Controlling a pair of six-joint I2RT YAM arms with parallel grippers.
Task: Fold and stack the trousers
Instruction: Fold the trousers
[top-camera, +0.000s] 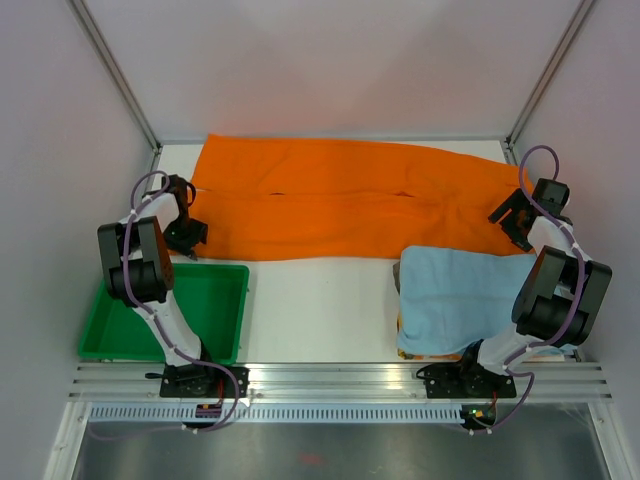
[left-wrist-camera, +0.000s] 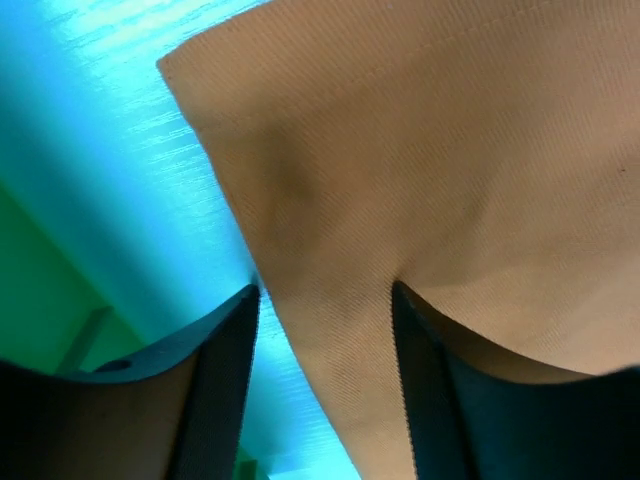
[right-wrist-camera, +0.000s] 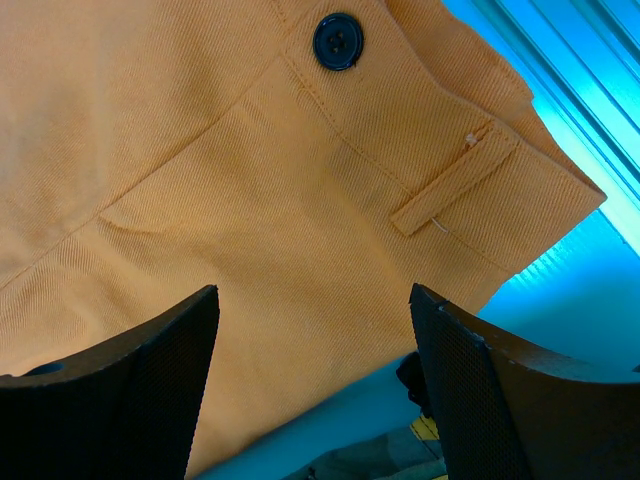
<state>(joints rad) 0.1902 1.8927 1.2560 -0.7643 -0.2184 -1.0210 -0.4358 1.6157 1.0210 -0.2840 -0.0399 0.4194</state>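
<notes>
Trousers (top-camera: 350, 205) lie spread flat beneath both bent, lowered arms: left gripper (left-wrist-camera: 325, 292) hangs part-open and empty over a hem corner (left-wrist-camera: 205, 85); right gripper (right-wrist-camera: 315, 300), jaws wide, holding nothing, hovers above the waistband (right-wrist-camera: 440, 130)

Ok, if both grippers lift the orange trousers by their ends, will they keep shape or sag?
Probably floppy: the trousers lie flat with soft creases, so the middle would likely sag between held ends. The twill weave looks grippy rather than slippery. The waistband, with button and belt loop, seems thicker, so probably heavier than the leg hem.
</notes>
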